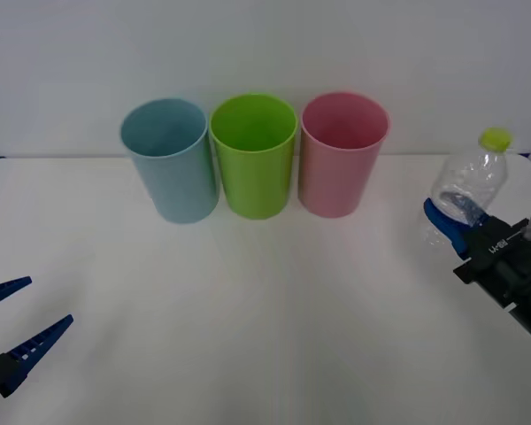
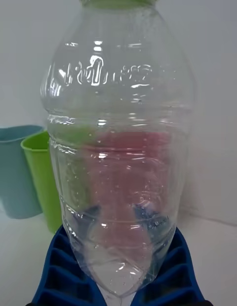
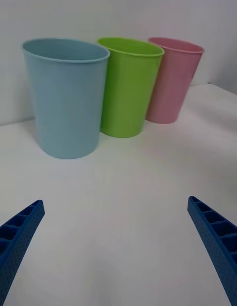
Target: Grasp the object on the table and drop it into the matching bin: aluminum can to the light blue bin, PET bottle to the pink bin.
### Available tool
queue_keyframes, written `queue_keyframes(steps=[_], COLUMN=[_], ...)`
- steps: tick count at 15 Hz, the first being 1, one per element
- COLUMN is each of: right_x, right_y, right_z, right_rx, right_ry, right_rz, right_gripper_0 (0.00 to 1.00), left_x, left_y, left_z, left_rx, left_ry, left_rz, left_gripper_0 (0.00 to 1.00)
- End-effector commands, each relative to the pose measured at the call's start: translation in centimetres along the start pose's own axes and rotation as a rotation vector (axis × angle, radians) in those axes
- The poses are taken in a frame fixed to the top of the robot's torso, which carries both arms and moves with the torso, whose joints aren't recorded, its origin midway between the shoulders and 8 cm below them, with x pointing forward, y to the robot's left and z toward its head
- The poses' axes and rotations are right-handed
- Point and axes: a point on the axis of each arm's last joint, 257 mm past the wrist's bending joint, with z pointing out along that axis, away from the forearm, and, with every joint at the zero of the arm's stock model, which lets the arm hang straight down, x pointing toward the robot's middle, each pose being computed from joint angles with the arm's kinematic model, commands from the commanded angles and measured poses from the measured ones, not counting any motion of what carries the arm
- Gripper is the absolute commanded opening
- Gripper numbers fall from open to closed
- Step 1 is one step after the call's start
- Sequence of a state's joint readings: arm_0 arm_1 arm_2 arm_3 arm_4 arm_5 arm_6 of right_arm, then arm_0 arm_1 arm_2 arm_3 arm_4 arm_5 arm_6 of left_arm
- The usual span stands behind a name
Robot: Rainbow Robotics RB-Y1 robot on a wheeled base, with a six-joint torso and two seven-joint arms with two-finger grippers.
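The PET bottle [image 1: 472, 184], clear with a yellow-green cap [image 1: 496, 138], is held upright well above the table [image 1: 248, 319] at the far right. My right gripper [image 1: 451, 220] is shut on its lower body; in the right wrist view the bottle [image 2: 118, 138] rises between the blue fingers [image 2: 57, 271]. The pink bin [image 1: 342, 155] stands to the bottle's left, rightmost of a row at the back. The light blue bin [image 1: 170, 159] is leftmost. My left gripper [image 1: 50, 301] hangs open at the near left, empty, facing the bins [image 3: 66, 98].
A lime green bin [image 1: 255, 155] stands between the light blue and pink ones, all three nearly touching. A white wall runs right behind the bins. The white tabletop stretches bare between the two arms.
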State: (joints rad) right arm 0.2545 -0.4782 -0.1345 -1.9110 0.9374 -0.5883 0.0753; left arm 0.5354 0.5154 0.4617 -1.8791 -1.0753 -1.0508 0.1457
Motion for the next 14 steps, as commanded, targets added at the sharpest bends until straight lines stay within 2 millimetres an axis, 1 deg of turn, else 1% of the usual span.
queue_keyframes(steps=[1,4,5,7,9,11,14], right_x=[-4.2,-8.4,-9.8,-11.9,-13.5,-14.1,-13.7], right_y=[1.4,2.6,3.0,3.3,3.0,3.0,2.1], right_z=[-0.6,-0.6,-0.3,1.0,2.7,4.5,8.3], right_rx=[-0.035,-0.079,-0.086,-0.089,-0.088,-0.088,-0.065], right_ry=[-0.057,-0.103,-0.116,-0.139,-0.161,-0.167,-0.171], right_rz=[-0.027,-0.019,-0.027,-0.043,-0.058,-0.047,-0.057], right_gripper_0=[0.00,0.00,0.00,0.00,0.00,0.00,0.00], left_x=[0.0,0.0,0.0,0.0,0.0,0.0,0.0], left_y=[0.0,0.0,0.0,0.0,0.0,0.0,0.0], left_z=[0.0,0.0,0.0,0.0,0.0,0.0,0.0], left_rx=[0.000,0.000,0.000,0.000,0.000,0.000,0.000], left_ry=[0.000,0.000,0.000,0.000,0.000,0.000,0.000], left_rz=[0.000,0.000,0.000,0.000,0.000,0.000,0.000], left_gripper_0=[1.00,1.00,1.00,1.00,1.00,1.00,1.00])
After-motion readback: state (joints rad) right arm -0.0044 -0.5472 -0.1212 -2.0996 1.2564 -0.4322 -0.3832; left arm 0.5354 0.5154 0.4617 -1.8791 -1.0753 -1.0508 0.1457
